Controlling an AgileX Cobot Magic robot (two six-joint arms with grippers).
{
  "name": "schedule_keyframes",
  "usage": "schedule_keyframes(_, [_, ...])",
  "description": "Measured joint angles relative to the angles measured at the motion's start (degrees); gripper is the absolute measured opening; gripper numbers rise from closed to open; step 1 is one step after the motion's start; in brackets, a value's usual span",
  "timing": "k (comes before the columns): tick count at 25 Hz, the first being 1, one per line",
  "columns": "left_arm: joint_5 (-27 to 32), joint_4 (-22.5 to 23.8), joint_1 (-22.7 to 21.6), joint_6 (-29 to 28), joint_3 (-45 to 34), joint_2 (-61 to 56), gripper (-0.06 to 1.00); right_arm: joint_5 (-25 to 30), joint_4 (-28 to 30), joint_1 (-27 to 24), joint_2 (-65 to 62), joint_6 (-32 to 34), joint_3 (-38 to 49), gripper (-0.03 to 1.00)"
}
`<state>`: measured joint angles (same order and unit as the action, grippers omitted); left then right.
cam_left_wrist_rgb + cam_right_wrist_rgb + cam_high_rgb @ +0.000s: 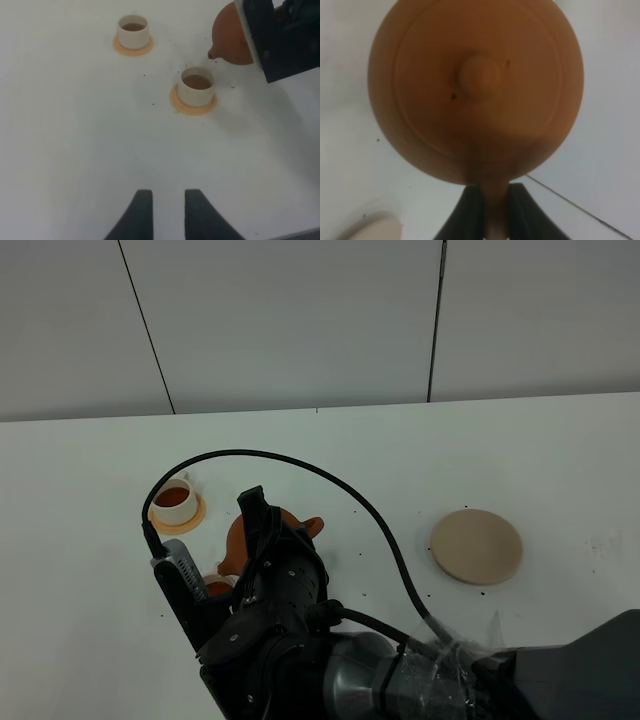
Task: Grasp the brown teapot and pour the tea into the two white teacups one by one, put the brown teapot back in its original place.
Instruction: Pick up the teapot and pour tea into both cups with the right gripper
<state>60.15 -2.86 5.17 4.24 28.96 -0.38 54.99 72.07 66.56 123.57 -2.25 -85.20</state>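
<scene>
The brown teapot hangs by its handle in my right gripper, which is shut on it. It is tipped, its spout just over the rim of the nearer white teacup, which holds brown tea. The farther teacup also holds tea. Each cup sits on an orange-tan saucer. In the high view my right arm covers most of the teapot and the nearer cup; the far cup shows. The original place, a beige disc coaster, lies bare at the right. My left gripper hovers open over bare table.
The white table ends at a grey panelled wall behind. My right arm and its black cable reach from the lower right across the middle. Small dark specks dot the table around the cups.
</scene>
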Motion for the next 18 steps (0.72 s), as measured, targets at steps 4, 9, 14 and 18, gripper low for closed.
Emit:
schedule_keyframes(4, [0.0, 0.0, 0.0, 0.0, 0.0, 0.0, 0.23, -0.2, 0.0, 0.0, 0.0, 0.0, 0.0, 0.1])
schedule_keyframes(9, [0.0, 0.0, 0.0, 0.0, 0.0, 0.0, 0.23, -1.7, 0.0, 0.0, 0.0, 0.0, 0.0, 0.1])
schedule_keyframes(14, [0.0, 0.0, 0.0, 0.0, 0.0, 0.0, 0.23, -2.1, 0.0, 0.0, 0.0, 0.0, 0.0, 0.1])
schedule_keyframes(18, [0.0, 0.0, 0.0, 0.0, 0.0, 0.0, 0.23, -2.1, -0.3, 0.0, 0.0, 0.2, 0.0, 0.1])
